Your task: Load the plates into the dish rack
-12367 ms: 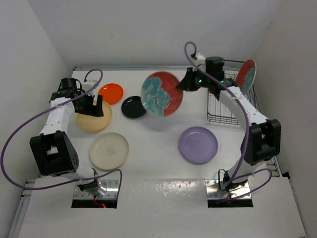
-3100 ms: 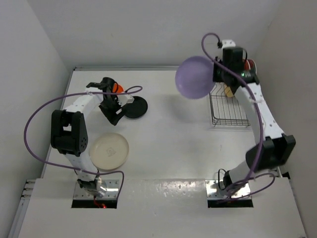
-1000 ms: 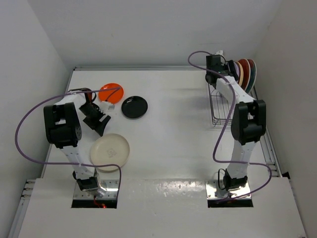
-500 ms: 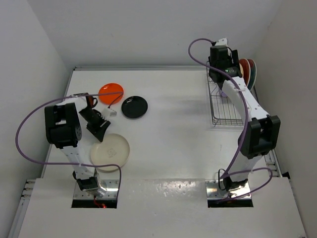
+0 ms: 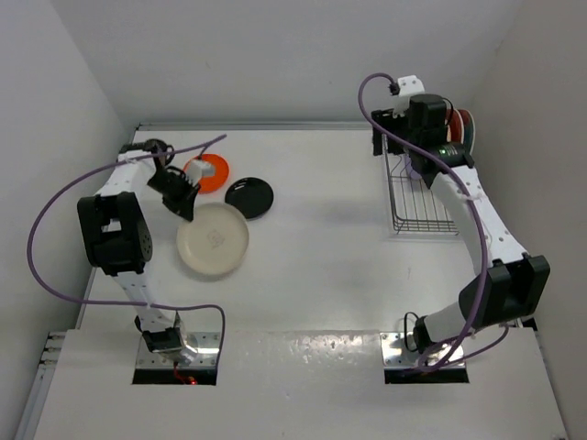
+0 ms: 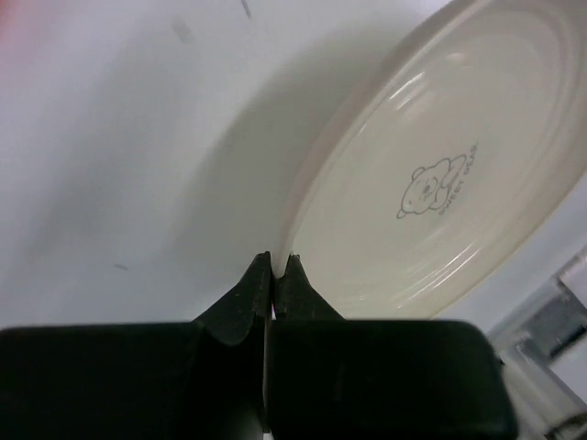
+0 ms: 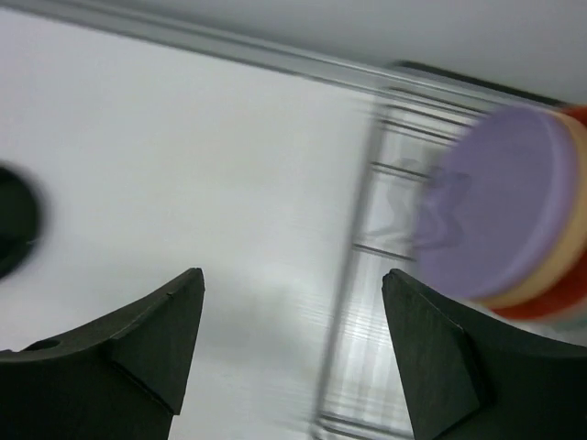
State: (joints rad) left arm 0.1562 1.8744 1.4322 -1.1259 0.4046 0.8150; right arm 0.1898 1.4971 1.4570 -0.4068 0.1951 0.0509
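Observation:
My left gripper (image 5: 187,211) is shut on the rim of the cream plate (image 5: 215,240), which is printed with a small bear (image 6: 431,179); its jaws pinch the edge (image 6: 278,266) and the plate tilts off the table. The orange plate (image 5: 209,170) and the black plate (image 5: 249,197) lie flat just behind it. My right gripper (image 5: 379,145) is open and empty at the left side of the dish rack (image 5: 420,209). In the rack stand the lavender plate (image 7: 500,211), a tan plate (image 7: 561,246) and red plates (image 5: 461,128), upright at its far end.
White walls close in the table on the left, back and right. The rack's wire side (image 7: 353,266) runs between my right fingers in the wrist view, blurred. The black plate's edge (image 7: 13,220) shows at that view's left.
The left gripper has shut on the cream plate's rim and lifted it off the table. The right gripper has drawn back from the rack and opened wider.

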